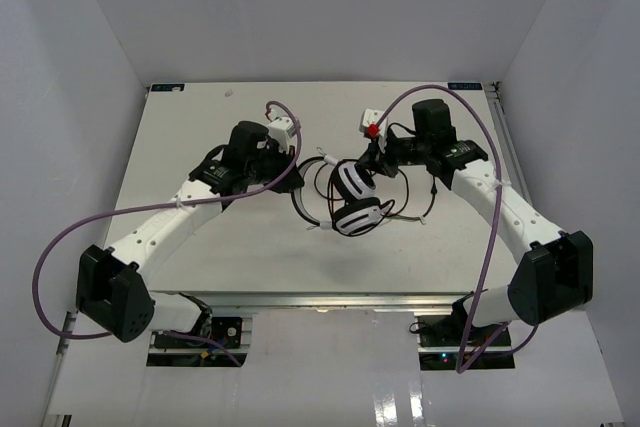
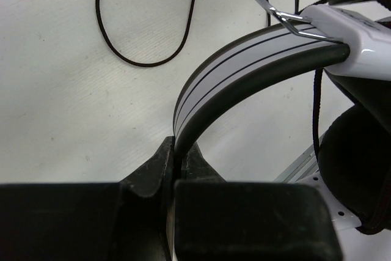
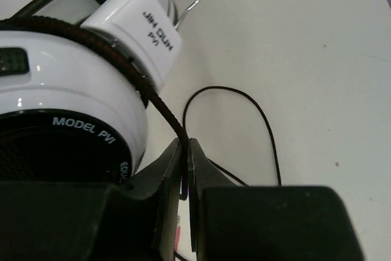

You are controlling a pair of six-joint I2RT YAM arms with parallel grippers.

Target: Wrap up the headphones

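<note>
The headphones (image 1: 355, 209) are held up above mid-table, with white ear cups, black pads and a white headband. My left gripper (image 1: 297, 179) is shut on the headband (image 2: 244, 59), which is pinched edge-on between its fingertips (image 2: 160, 162). One black ear pad (image 2: 354, 175) sits at the right of that view. My right gripper (image 3: 185, 151) is shut on the dark braided cord (image 3: 159, 105) where it leaves the white ear cup (image 3: 61, 90). The thin cord (image 3: 263, 120) loops loosely on the table beyond, and another loop (image 2: 146, 59) lies ahead of the left gripper.
The white table (image 1: 200, 127) is boxed in by white walls at the back and both sides. Thick purple arm cables (image 1: 60, 247) (image 1: 485, 247) arc beside each arm. Slack cord (image 1: 405, 209) trails to the right of the headphones.
</note>
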